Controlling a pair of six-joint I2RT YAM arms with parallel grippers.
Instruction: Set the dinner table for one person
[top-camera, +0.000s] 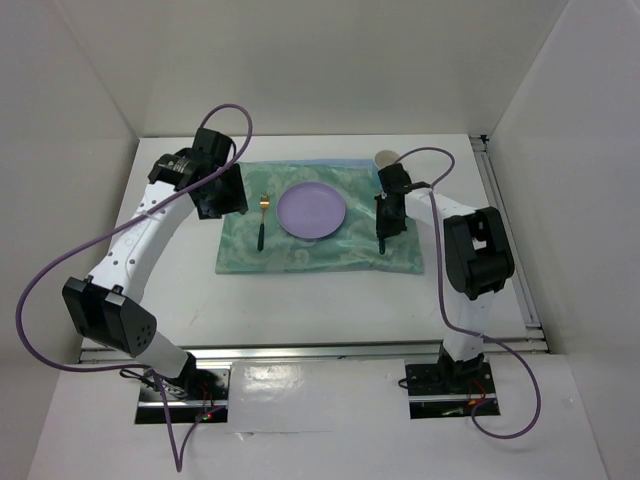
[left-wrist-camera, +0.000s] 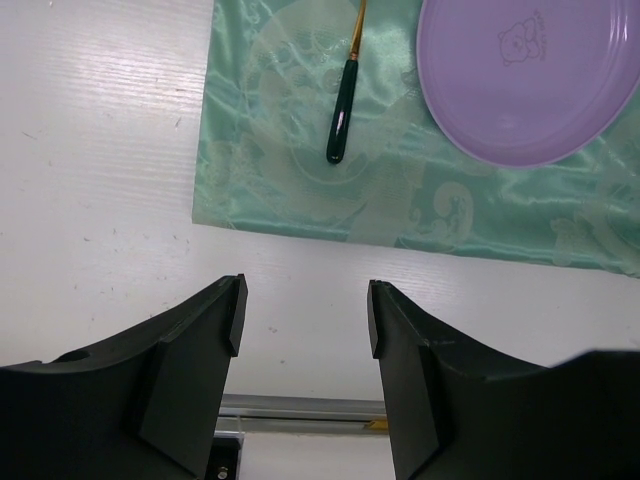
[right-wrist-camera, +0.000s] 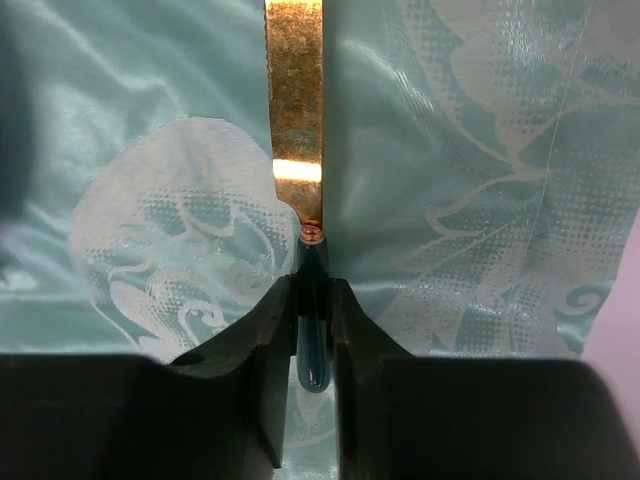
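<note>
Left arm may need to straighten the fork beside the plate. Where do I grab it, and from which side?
Take the fork by its dark green handle, coming straight down with the open left gripper, jaws across the handle. It lies flat on the cloth, and the handle is its thickest part, clear of the plate.

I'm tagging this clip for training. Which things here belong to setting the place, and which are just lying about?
Belong: dinner table, green cloth, purple plate, fork, cup, knife held in the right hand.
Lying about: purple cables, metal rail along the table's near edge.
</note>
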